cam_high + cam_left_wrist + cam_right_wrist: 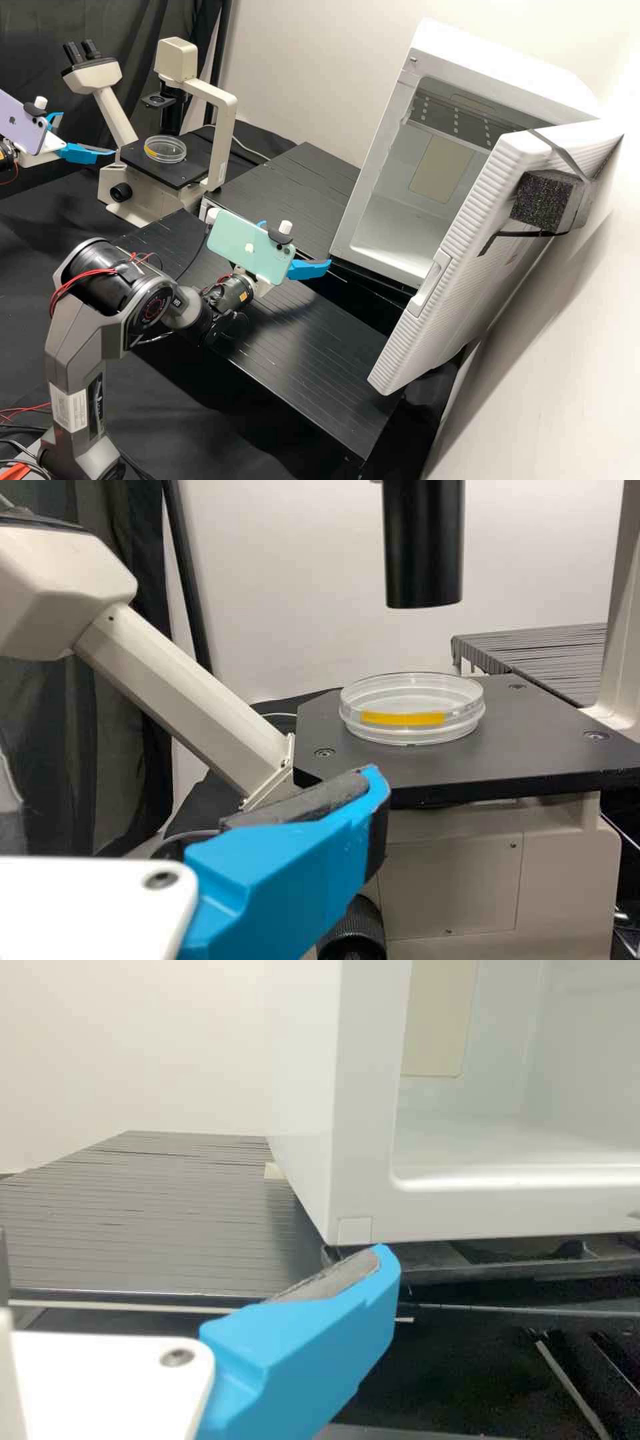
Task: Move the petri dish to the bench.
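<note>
Blue left pincer | right pincer | both spread | petri dish on microscope

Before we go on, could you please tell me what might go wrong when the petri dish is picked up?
The petri dish sits on a raised stage, so the left claw might knock it off. The slanting microscope tube stands close by and could be bumped.

Right end effector: one blue finger with a grey pad, its tip at the lower front corner of the white cabinet; contact cannot be determined. Cabinet interior: smooth white floor, beige panel. Black grooved counter beside the cabinet; pale wall behind.
</note>
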{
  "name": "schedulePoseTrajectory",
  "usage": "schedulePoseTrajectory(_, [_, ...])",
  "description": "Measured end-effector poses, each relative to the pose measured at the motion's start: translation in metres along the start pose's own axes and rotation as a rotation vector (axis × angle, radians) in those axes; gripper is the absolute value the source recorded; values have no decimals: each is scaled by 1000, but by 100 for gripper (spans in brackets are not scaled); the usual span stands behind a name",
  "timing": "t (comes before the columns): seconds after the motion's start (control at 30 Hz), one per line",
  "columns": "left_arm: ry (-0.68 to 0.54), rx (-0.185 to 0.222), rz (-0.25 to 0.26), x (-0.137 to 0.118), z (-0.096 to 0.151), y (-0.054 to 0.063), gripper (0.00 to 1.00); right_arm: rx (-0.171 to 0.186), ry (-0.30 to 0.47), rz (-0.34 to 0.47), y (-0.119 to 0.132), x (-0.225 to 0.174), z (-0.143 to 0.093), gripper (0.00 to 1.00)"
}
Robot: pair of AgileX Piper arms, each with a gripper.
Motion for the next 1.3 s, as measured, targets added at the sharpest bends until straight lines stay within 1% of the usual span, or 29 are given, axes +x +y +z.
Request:
schedulePoseTrajectory(0.33, [0, 0, 0, 0, 0, 0, 100, 0, 6, 6, 0, -2, 0, 100])
schedulePoseTrajectory(0.43, [0, 0, 0, 0, 0, 0, 100, -1, 12, 14, -1, -13, 2, 100])
schedulePoseTrajectory(0.53, [0, 0, 0, 0, 0, 0, 100, 1, 45, 16, -4, -28, -3, 100])
schedulePoseTrajectory(0.63, [0, 0, 0, 0, 0, 0, 100, 5, 105, 7, -11, -39, -14, 100])
schedulePoseTrajectory(0.77, [0, 0, 0, 0, 0, 0, 100, 13, 193, -37, -24, -49, -33, 100])
schedulePoseTrajectory(0.93, [0, 0, 0, 0, 0, 0, 100, -3, 284, -98, -41, -57, -55, 100])
schedulePoseTrajectory(1.0, [0, 0, 0, 0, 0, 0, 100, -3, 314, -112, -45, -59, -64, 100])
schedulePoseTrajectory(1.13, [0, 0, 0, 0, 0, 0, 100, -14, 376, -112, -51, -59, -85, 100])
schedulePoseTrajectory(1.3, [0, 0, 0, 0, 0, 0, 100, -10, 435, -125, -58, -56, -115, 100])
